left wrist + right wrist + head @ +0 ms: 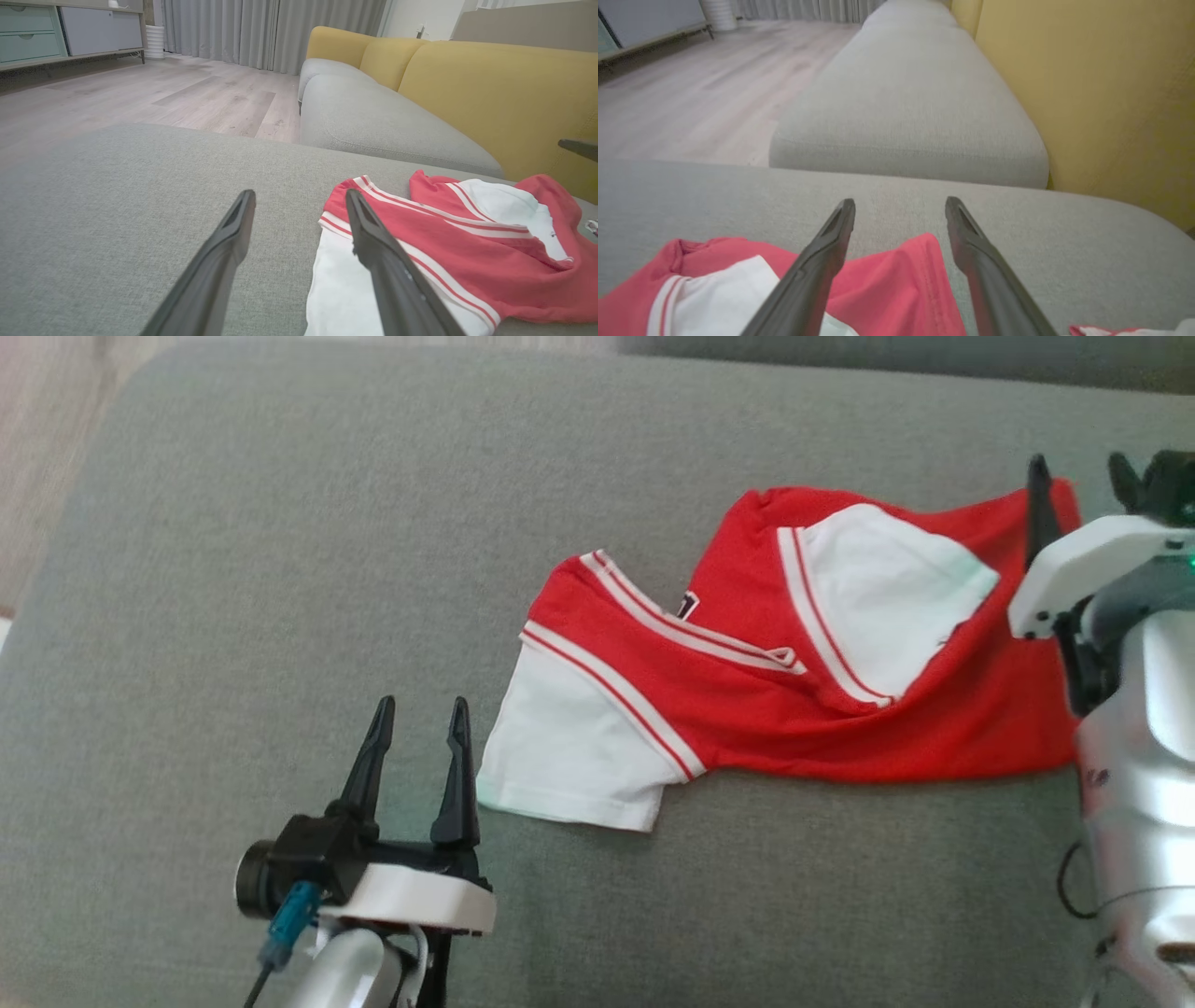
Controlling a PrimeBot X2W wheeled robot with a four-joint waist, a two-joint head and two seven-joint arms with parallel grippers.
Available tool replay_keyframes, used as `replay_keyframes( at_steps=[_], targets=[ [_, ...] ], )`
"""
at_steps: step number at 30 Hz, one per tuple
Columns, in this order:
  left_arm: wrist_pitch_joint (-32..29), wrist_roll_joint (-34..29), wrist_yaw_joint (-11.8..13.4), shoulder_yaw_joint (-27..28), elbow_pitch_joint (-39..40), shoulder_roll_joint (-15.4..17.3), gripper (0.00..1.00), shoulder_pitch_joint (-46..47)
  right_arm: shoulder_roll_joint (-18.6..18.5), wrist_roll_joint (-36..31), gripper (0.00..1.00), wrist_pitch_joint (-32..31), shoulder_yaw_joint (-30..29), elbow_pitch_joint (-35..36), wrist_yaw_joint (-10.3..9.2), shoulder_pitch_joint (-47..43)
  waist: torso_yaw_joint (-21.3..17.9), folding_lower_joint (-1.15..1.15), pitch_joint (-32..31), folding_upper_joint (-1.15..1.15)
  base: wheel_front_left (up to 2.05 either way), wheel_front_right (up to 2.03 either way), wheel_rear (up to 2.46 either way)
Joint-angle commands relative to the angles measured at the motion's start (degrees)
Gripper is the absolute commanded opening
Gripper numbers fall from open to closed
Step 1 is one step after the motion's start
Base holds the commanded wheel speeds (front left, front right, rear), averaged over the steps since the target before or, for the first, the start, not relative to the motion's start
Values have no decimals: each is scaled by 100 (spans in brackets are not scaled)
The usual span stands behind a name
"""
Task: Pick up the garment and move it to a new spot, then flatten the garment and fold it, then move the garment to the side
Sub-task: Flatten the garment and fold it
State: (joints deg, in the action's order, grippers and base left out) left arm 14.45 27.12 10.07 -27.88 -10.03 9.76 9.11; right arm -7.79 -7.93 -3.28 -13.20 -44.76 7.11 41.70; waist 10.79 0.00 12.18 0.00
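Flattening step appears current: left end effector and right end effector both stand open and empty; next, grip opposite edges of the rumpled garment and spread it flat.

On my screen I list: right pincer, fingers spread wide, above the red-and-white garment lying on a grey cushion; second grey seat, yellow backrest, wooden floor beyond.

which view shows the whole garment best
Head view: nearly the whole garment seen from above, both white sleeves visible. Left wrist view sees it obliquely, a finger crossing one sleeve; right wrist view catches a red corner.
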Motion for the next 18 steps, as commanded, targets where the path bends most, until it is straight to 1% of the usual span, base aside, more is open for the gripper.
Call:
replay_keyframes(
  at_steps=[1,7,8,9,10,14,18],
  targets=[
    [40,-22,24,184,114,42,100,113,107,152,100,290,266,303,37,-81,-212,0,-253,0,0,0,0],
    [-37,54,73,211,45,104,100,-45,224,352,100,589,576,749,37,-842,-448,0,-630,0,0,0,0],
    [-69,86,116,234,39,132,100,-140,299,442,100,664,705,1021,37,-1229,-532,0,-775,0,0,0,0],
    [-69,86,116,234,39,132,100,-140,299,442,100,664,705,1021,37,-1229,-532,0,-775,0,0,0,0],
    [-85,107,137,245,42,144,100,-195,335,487,100,674,777,1164,37,-1439,-572,0,-847,0,0,0,0],
    [-122,201,200,263,63,173,100,-485,448,735,100,739,937,1839,37,-2290,-704,0,-1117,0,0,0,0],
    [-125,296,236,286,67,206,100,-768,486,950,100,710,1040,2572,37,-3110,-744,0,-1289,0,0,0,0]
  ],
)
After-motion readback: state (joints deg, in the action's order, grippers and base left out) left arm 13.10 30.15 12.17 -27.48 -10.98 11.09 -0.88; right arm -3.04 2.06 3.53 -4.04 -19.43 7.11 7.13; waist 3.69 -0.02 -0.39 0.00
